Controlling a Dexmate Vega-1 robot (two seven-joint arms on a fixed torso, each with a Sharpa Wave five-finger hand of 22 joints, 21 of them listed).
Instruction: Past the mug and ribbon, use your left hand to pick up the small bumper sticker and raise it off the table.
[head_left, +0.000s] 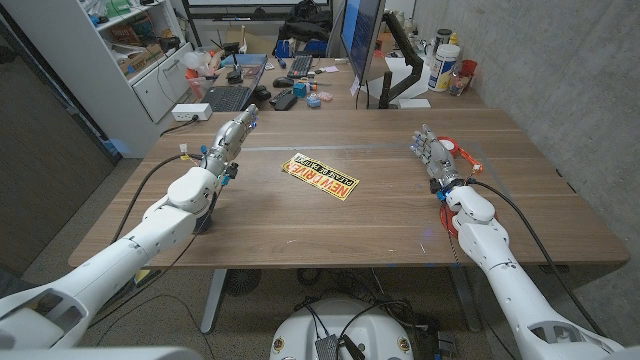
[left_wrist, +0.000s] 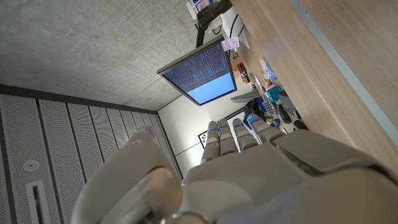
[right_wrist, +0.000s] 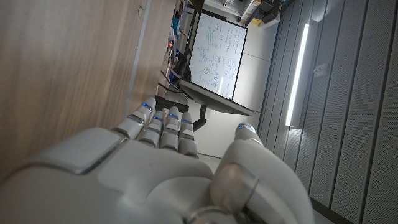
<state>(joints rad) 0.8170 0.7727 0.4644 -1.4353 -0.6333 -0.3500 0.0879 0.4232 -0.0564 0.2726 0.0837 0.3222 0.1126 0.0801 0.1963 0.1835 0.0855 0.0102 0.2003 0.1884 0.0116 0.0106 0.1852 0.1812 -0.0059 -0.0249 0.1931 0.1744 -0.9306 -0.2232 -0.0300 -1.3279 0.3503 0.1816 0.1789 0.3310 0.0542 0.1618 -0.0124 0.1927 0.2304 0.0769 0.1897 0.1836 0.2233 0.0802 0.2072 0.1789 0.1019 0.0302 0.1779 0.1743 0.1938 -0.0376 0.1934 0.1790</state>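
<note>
A small yellow bumper sticker (head_left: 320, 176) with red and black lettering lies flat near the middle of the wooden table (head_left: 400, 220). My left hand (head_left: 237, 130) is to its left and a bit farther back, fingers straight and apart, holding nothing. In the left wrist view the left hand (left_wrist: 249, 155) reaches along the table edge with empty fingers. My right hand (head_left: 434, 154) stands at the table's right side, well away from the sticker, fingers extended and empty; the right wrist view shows the right hand (right_wrist: 161, 155) the same way.
Behind the table's far edge are a keyboard (head_left: 229, 97), a computer mouse (head_left: 285, 100), a monitor (head_left: 362, 40) on a stand, and jars (head_left: 445, 68) at the back right. A white shelf unit (head_left: 150, 60) stands at the far left.
</note>
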